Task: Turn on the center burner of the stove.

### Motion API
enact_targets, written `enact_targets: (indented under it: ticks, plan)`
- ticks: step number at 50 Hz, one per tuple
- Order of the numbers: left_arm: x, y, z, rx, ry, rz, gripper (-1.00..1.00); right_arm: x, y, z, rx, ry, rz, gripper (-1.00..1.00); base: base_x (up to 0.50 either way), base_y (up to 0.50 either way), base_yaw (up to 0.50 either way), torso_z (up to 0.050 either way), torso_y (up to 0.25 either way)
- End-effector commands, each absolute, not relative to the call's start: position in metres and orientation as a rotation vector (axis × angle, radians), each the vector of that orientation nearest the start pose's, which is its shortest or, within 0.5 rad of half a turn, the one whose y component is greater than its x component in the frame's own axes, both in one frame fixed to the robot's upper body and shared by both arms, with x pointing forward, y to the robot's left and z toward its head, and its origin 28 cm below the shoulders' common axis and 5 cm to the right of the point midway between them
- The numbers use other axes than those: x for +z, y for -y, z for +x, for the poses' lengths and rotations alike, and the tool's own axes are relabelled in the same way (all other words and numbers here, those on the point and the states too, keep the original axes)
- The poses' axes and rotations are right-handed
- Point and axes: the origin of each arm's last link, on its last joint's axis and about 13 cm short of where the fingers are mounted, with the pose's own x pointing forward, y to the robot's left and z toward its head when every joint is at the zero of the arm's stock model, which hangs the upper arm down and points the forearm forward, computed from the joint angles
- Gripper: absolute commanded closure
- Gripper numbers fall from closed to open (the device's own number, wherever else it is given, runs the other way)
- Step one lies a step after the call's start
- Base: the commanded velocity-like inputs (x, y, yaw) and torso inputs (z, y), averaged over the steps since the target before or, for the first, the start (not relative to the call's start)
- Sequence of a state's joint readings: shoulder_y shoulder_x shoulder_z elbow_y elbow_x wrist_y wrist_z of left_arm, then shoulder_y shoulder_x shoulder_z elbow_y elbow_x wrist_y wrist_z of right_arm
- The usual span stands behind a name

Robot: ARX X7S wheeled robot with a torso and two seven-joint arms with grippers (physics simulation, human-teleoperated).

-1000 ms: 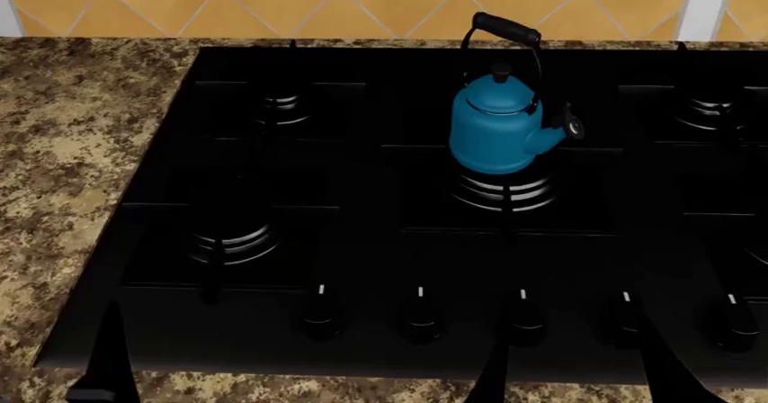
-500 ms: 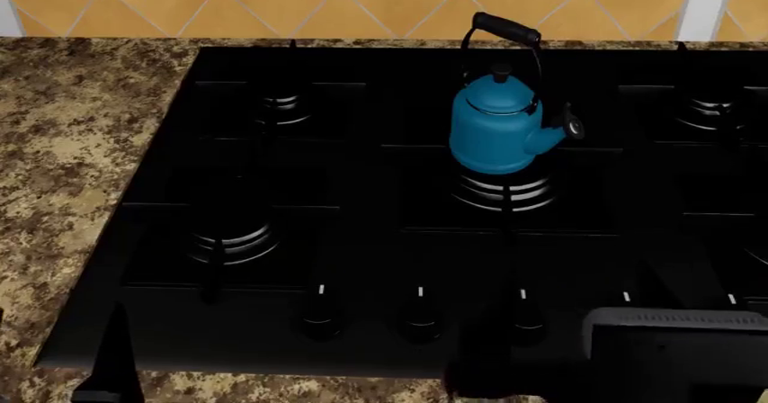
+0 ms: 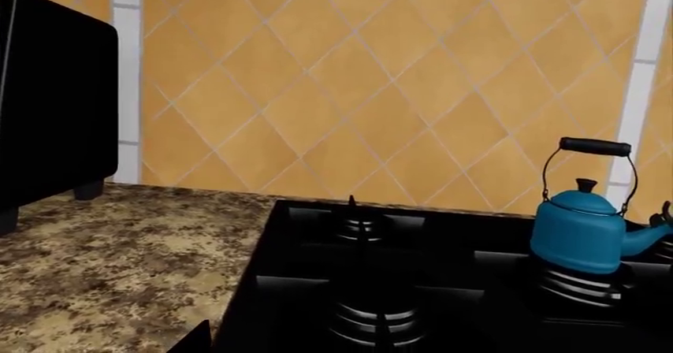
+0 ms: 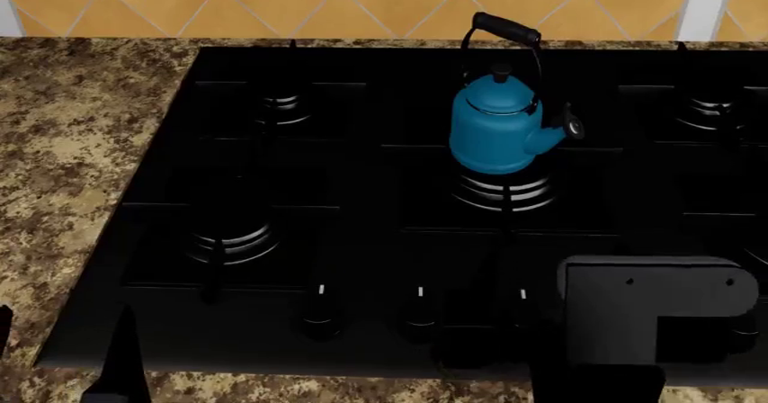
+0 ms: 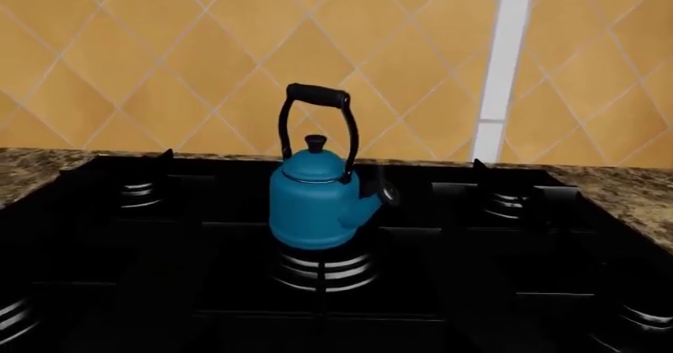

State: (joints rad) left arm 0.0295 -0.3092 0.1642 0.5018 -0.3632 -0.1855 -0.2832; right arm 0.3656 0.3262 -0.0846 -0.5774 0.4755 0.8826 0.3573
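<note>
Your right hand (image 4: 654,317) hangs low over the front edge of the stove (image 4: 360,178), near the knob row, its fingers hidden under the wrist housing — I cannot tell whether it is released or clenched. The center burner (image 4: 504,190) lies straight beyond it, under the blue kettle (image 4: 498,133). Its knob (image 4: 523,306) is likely the middle one, just beside the hand on its left — settle squarely over it before closing, clear of the neighbours.
</note>
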Motion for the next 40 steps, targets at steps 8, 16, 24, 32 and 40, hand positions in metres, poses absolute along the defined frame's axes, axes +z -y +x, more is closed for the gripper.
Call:
enact_targets:
  ticks: [8,16,24,32,40]
  plan:
    - [0.096,-0.212,0.192,-0.061,0.181,-0.080,-1.00,0.179,0.116,0.243,-0.017,-0.132,-0.114,-1.00,0.00,0.00,0.00,0.000,0.000]
    - [0.096,-0.212,0.192,-0.076,0.178,-0.079,-1.00,0.197,0.114,0.242,-0.007,-0.219,-0.077,-1.00,0.00,0.00,0.00,0.000,0.000]
    - [0.096,-0.212,0.191,-0.082,0.180,-0.081,-1.00,0.208,0.113,0.248,0.035,-0.279,0.025,-1.00,0.00,0.00,0.00,0.000,0.000]
    - [0.095,-0.211,0.191,-0.083,0.183,-0.068,-1.00,0.208,0.113,0.258,0.025,-0.332,0.036,-1.00,0.00,0.00,0.00,0.000,0.000]
    - [0.093,-0.211,0.191,-0.075,0.188,-0.055,-1.00,0.206,0.118,0.265,-0.015,-0.419,-0.023,-1.00,0.00,0.00,0.00,0.000,0.000]
